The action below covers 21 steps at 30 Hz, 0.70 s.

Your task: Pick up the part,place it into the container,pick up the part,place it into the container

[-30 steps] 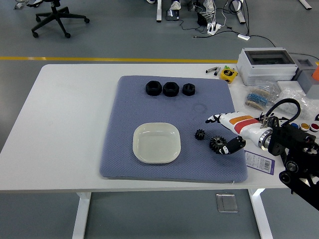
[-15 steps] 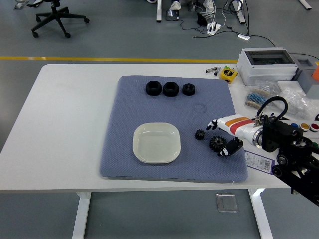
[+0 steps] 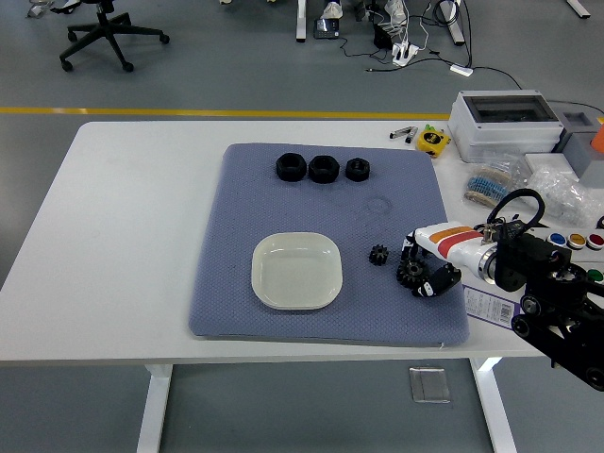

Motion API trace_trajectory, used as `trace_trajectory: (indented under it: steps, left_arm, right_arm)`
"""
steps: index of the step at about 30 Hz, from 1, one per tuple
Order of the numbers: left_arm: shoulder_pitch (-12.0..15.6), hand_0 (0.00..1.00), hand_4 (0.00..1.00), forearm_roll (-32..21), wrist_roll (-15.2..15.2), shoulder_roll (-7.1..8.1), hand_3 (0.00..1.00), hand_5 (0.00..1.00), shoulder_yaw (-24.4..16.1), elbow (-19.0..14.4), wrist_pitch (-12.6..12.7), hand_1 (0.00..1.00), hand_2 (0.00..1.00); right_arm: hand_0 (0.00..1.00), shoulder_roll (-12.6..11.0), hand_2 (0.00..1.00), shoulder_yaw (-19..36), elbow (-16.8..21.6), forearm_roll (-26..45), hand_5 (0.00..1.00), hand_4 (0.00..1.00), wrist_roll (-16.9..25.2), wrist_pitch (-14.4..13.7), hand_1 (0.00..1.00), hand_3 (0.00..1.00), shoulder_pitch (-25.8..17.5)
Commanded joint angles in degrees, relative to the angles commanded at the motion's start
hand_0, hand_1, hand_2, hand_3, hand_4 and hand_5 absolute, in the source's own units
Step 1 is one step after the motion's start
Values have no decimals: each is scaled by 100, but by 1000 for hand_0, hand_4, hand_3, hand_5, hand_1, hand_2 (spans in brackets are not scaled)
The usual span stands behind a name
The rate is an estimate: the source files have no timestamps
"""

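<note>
Fingers [image 3: 411, 247] of the right hand [image 3: 429, 262] curl down around the larger black gear [image 3: 411, 273] on the blue mat [image 3: 283, 203], apparently gripping it. A smaller gear [image 3: 379, 255] lies just left, apart from it. Left again sits the cream square dish [image 3: 296, 271]. Three black nuts [image 3: 322, 169] line the far side. A barcoded label [image 3: 491, 305] lies near the wrist, print unreadable.
</note>
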Motion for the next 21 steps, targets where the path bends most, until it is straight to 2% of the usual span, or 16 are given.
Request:
trace_trajectory:
  steps: [4, 5, 11, 12, 21]
  left_arm:
    - [7, 841, 525, 21, 7, 1, 599, 801, -9, 0, 0, 785, 819]
    - [7, 841, 525, 27, 7, 2, 600, 801, -14, 0, -1, 785, 819]
    - [-3, 841, 525, -6, -7, -2, 600, 801, 2, 0, -3, 785, 819]
    - [-5, 841, 525, -14, -11, -3, 599, 802, 5, 0, -3, 785, 819]
    - [-11, 841, 525, -59, -24, 0, 600, 801, 35, 0, -17, 784, 818]
  right_arm:
    - [511, 4, 543, -27, -15, -5, 154, 728, 4, -80, 511, 512, -9]
    - [446, 4, 491, -31, -20, -7, 154, 715, 7, -107, 450, 495, -10]
    - [446, -19, 491, -43, 19, -5, 154, 715, 18, -156, 450, 495, -16]
    - [278, -29, 462, -32, 47, 1, 179, 696, 19, -162, 406, 487, -21]
    - [252, -63, 458, 180, 352, 42, 187, 687, -11, -313, 398, 487, -39]
